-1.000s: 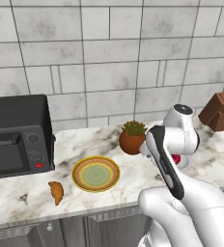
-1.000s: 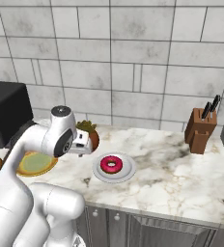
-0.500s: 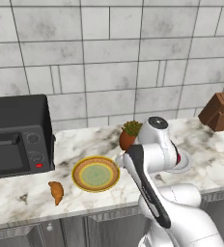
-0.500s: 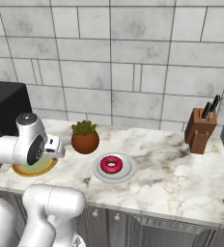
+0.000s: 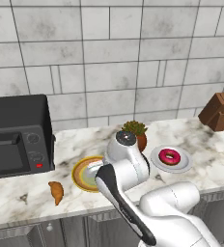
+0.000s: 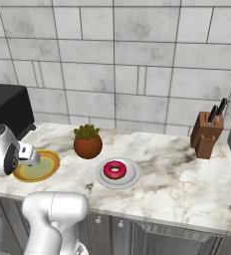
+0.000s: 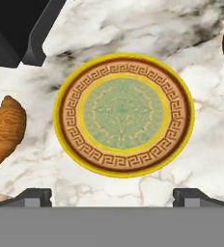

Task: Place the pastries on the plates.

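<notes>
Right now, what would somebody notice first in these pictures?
Probably the pink donut sitting on the white plate beside the potted plant. Next, the yellow-rimmed plate with its green middle, bare, and the croissant lying on the marble counter next to it.

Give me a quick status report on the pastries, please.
Claw open, empty. Donut on white plate. Croissant on counter beside yellow-rimmed plate. Nothing blocking.

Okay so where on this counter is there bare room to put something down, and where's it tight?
Widest bare stretch: marble between the white plate holding the donut and the knife block. The yellow-rimmed plate is empty too. It is tighter at the left, where the croissant, that plate and the microwave sit close, with the plant pot just behind.
</notes>
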